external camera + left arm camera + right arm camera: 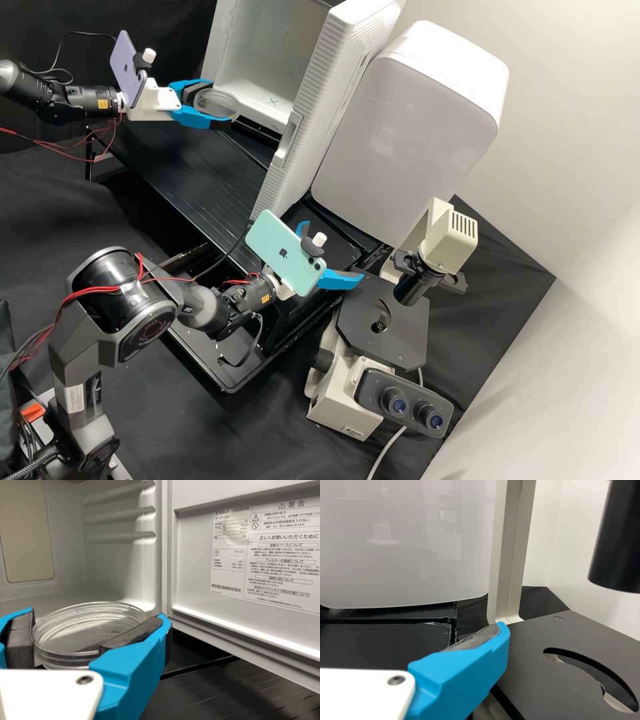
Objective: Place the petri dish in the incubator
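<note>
A clear round petri dish (217, 103) (82, 630) sits between the blue fingers of my left gripper (208, 108) (92, 622), which is shut on it by its rim. The dish hangs level just in front of the open white incubator (257, 63) (115, 560), at the chamber's lower edge. The incubator door (333, 93) (240, 555) stands swung open beside it. My right gripper (347, 279) is low by the microscope stage, open and holding nothing; one of its fingers (470, 655) points over the stage edge.
A microscope (380, 360) with a black stage (387, 327) (560, 645) stands at the front right, its dark condenser (617, 535) overhead. A large white housing (413, 127) stands behind the open door. A black ribbed tray (200, 193) lies before the incubator.
</note>
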`<state>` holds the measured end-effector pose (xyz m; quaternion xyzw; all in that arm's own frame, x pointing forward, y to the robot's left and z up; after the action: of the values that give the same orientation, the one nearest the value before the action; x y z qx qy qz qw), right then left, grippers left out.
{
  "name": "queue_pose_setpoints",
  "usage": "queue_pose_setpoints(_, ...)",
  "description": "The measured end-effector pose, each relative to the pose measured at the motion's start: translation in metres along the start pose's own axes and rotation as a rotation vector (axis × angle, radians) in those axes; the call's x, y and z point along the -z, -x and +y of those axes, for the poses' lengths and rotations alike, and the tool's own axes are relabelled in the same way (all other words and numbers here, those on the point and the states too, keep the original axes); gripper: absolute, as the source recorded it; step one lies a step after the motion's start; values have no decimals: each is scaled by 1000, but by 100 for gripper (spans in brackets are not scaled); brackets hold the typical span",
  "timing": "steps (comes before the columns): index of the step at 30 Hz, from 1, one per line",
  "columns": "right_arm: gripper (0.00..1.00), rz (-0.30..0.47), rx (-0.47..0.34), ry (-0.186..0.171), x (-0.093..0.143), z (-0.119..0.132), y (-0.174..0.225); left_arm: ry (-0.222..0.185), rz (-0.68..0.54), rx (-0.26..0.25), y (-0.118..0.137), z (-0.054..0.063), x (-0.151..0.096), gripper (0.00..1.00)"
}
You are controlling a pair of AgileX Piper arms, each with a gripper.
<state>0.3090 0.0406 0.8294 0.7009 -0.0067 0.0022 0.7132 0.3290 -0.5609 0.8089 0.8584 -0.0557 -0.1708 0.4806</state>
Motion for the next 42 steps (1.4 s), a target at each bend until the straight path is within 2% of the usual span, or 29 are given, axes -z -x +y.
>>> queue_pose_setpoints(8,100,0,0,0,0,0,0,-21,-8,-9,1,4,1,0)
queue_pose_setpoints(16,100,0,0,0,0,0,0,-24,-5,-54,-6,20,1,0)
queue_pose_setpoints(18,100,0,0,0,0,0,0,-23,4,-47,-9,20,2,0)
queue_pose_setpoints(23,100,0,0,0,0,0,0,-30,23,-32,-19,24,4,0)
queue_pose_setpoints(28,100,0,0,0,0,0,0,-56,37,-52,-31,32,6,0)
queue_pose_setpoints(33,100,0,0,0,0,0,0,-60,65,-52,-47,36,8,0)
queue_pose_setpoints(38,100,0,0,0,0,0,0,-44,69,-56,-61,43,4,0)
queue_pose_setpoints(42,100,0,0,0,0,0,0,-62,66,-65,-71,48,1,0)
